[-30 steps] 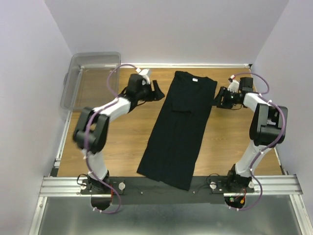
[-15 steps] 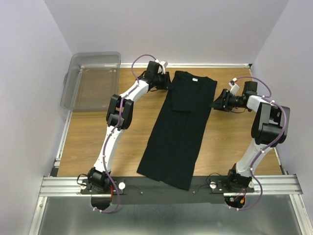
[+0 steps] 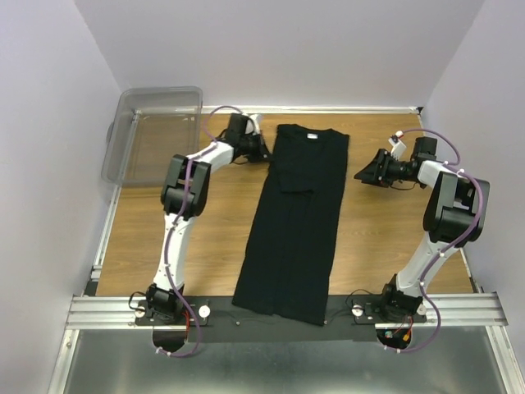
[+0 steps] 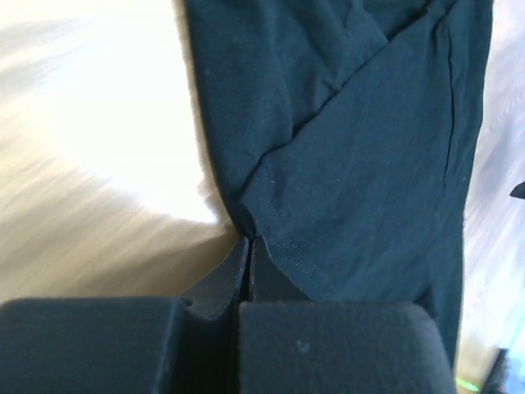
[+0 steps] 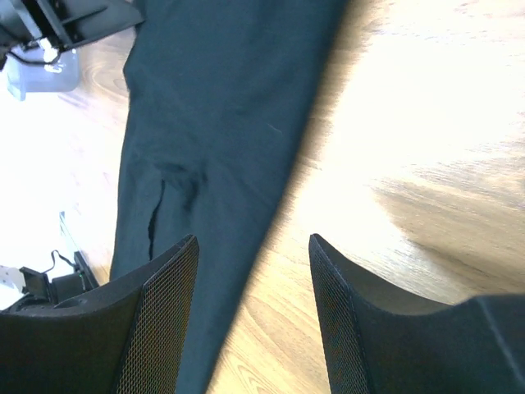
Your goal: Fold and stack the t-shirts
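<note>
One black t-shirt (image 3: 294, 222) on the wood table (image 3: 205, 238), folded lengthwise into a long narrow strip. It runs from the far side down the middle, slightly diagonal. The neck tag (image 3: 311, 134) is at the far end; the near end hangs over the table edge onto the dark rail (image 3: 123, 310) between the arm bases. A sleeve (image 3: 295, 182) is tucked over the upper part and shows as a small fold line. Left gripper (image 3: 261, 149) is reached out to the far-left corner of the shirt, right at its edge. In the wrist view its fingers (image 4: 221, 279) are pressed flat together with no gap, and the cloth edge puckers to a point exactly at the tips, so it reads as a pinch on the shirt's edge fold. Right gripper (image 3: 361, 176) sits off the shirt's right side, near the far end, clearly apart from the cloth. Its jaws are spread fairly wide with nothing between them, just bare wood, and the shirt's edge lies beyond the tips. Clear plastic bin (image 3: 123, 139) is in the far-left corner, well apart from the shirt.
</note>
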You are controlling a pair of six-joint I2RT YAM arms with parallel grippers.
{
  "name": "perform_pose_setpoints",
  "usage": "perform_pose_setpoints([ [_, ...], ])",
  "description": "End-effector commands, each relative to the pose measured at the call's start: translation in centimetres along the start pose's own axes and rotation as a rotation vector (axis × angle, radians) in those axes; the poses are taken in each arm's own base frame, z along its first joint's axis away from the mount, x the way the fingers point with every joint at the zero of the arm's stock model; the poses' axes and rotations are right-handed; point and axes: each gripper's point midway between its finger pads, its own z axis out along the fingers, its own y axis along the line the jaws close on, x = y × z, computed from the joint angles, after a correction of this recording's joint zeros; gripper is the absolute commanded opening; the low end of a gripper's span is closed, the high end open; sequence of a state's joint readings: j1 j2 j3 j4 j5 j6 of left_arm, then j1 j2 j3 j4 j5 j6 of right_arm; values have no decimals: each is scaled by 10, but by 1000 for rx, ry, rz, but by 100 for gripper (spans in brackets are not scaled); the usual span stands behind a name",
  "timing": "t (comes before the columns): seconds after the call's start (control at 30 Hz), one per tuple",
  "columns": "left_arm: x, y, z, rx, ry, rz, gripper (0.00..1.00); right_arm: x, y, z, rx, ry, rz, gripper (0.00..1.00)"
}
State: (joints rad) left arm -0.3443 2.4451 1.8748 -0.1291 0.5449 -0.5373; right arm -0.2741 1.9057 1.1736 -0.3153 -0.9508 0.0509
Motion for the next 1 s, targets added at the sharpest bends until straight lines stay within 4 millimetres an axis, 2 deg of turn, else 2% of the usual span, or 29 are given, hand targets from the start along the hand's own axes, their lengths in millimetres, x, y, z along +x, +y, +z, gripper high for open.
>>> perform_pose_setpoints([
  [0.0,-50,30,-61,-96,-192,-84,0,-1,2,-3,-38,-2,-3,64],
  [0.07,-54,40,-76,-138,-229,-104,0,1,4,-2,-55,3,3,64],
  [0.17,-57,53,-84,-200,-263,-143,0,3,5,-2,-61,8,-1,64],
  [0.3,-76,65,-94,-220,-341,-198,0,5,4,-2,-56,19,2,65],
  [0.33,-83,61,-95,-203,-354,-195,0,8,6,1,-59,36,8,65],
  [0.37,-87,56,-96,-186,-356,-188,20,10,7,5,-62,50,-15,65],
  [0.43,-93,42,-99,-145,-349,-154,44,14,8,16,-45,87,-34,66],
  [0.47,-93,35,-101,-141,-345,-136,66,22,18,30,-55,126,-56,66],
  [0.5,-103,23,-115,-148,-378,-91,73,21,19,37,-27,138,-80,66],
  [0.53,-101,21,-122,-161,-377,-82,75,30,27,56,-21,185,-94,66],
  [0.57,-104,16,-132,-173,-393,-63,75,31,28,65,6,200,-111,67],
  [0.6,-121,3,-157,-199,-460,-10,76,22,32,75,30,197,-118,68],
  [0.63,-120,-2,-169,-227,-468,3,76,22,31,86,63,206,-128,68],
  [0.67,-124,-18,-197,-235,-514,32,77,26,29,99,79,225,-95,68],
  [0.7,-126,-23,-214,-266,-554,49,78,23,27,107,100,224,-83,68],
  [0.73,-114,-22,-223,-285,-559,80,79,19,26,119,103,224,-65,68],
  [0.77,-111,-32,-238,-282,-583,106,80,9,33,122,101,206,-72,68],
  [0.8,-118,-67,-281,-249,-688,166,81,14,25,131,106,224,-45,68],
  [0.83,-113,-77,-298,-238,-724,200,81,15,27,138,101,231,-45,68],
  [0.87,-97,-92,-325,-219,-778,254,85,14,26,148,97,236,-35,67],
  [0.93,-76,-101,-346,-198,-798,287,89,17,26,159,101,249,-21,66],
  [0.97,-53,-92,-344,-197,-767,278,90,12,28,163,100,240,-27,65],
])
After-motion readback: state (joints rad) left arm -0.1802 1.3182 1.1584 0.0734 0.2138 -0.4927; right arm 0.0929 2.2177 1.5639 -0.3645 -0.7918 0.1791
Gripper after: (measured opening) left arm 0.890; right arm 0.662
